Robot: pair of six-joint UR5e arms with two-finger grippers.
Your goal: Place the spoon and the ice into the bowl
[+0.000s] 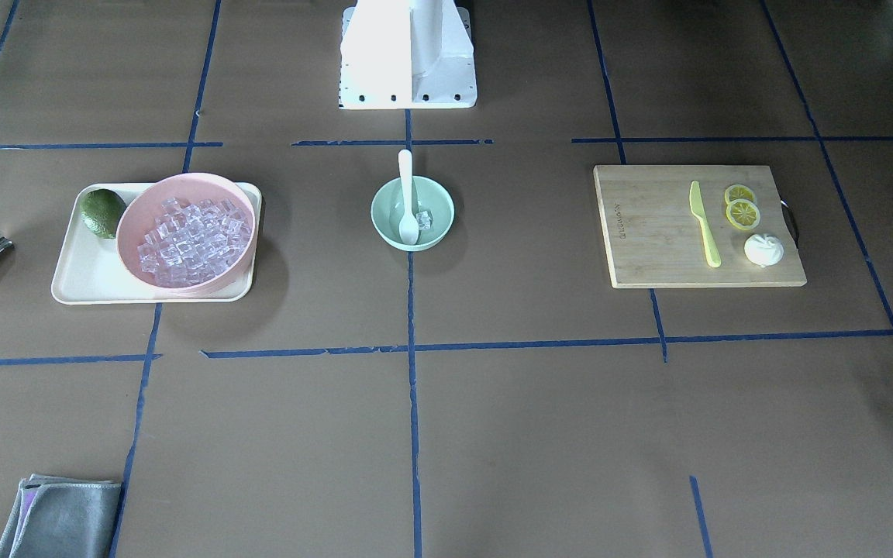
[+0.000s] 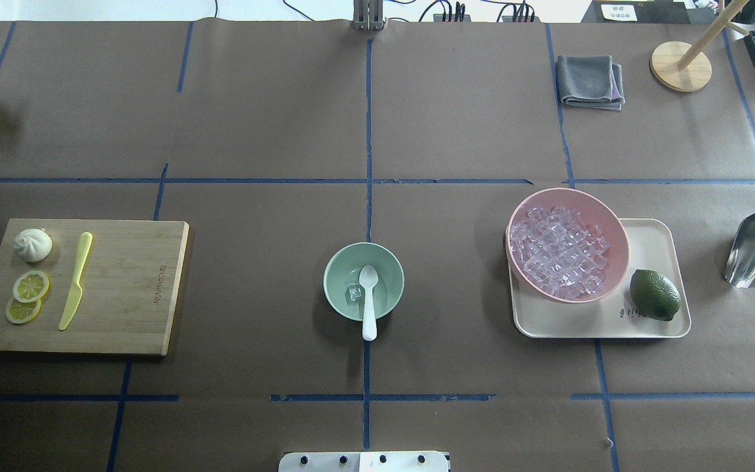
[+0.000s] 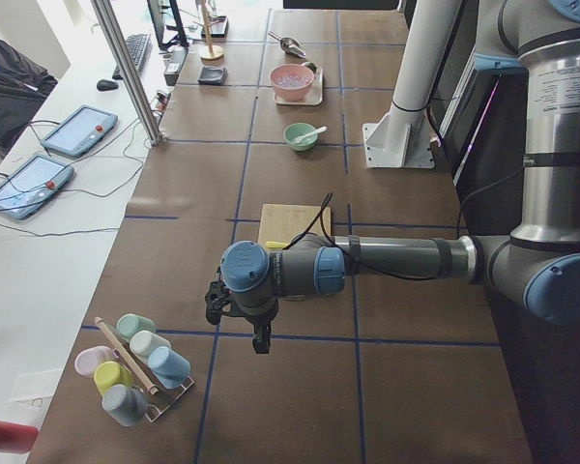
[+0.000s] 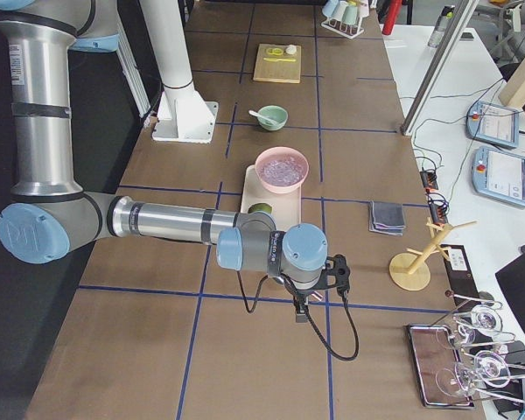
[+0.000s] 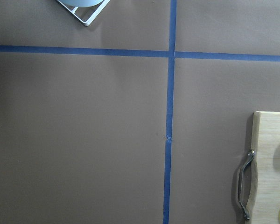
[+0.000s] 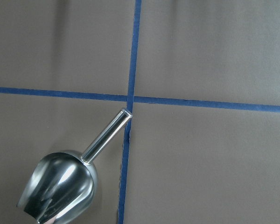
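Bowl [image 2: 338, 265] at frame centre of overhead view: ice cube [image 2: 353, 293] inside, spoon [image 2: 369, 295] just right of it, scoop in, handle over rim. Pink bowl [image 2: 603, 210] holding ice pile [image 2: 561, 252] right of centre. Task looks complete; nothing left. Left tool [image 3: 261, 340], right tool [image 4: 300, 311] off at tabletop [image 2: 253, 131] ends; grip state cannot tell.

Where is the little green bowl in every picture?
Front-facing: bowl, centre.
Overhead: bowl, centre.
Exterior left: bowl, upper middle.
Exterior right: bowl, upper middle.
Left wrist: not there.
Right wrist: not there.
Landmark: pink bowl, in all four exterior views.
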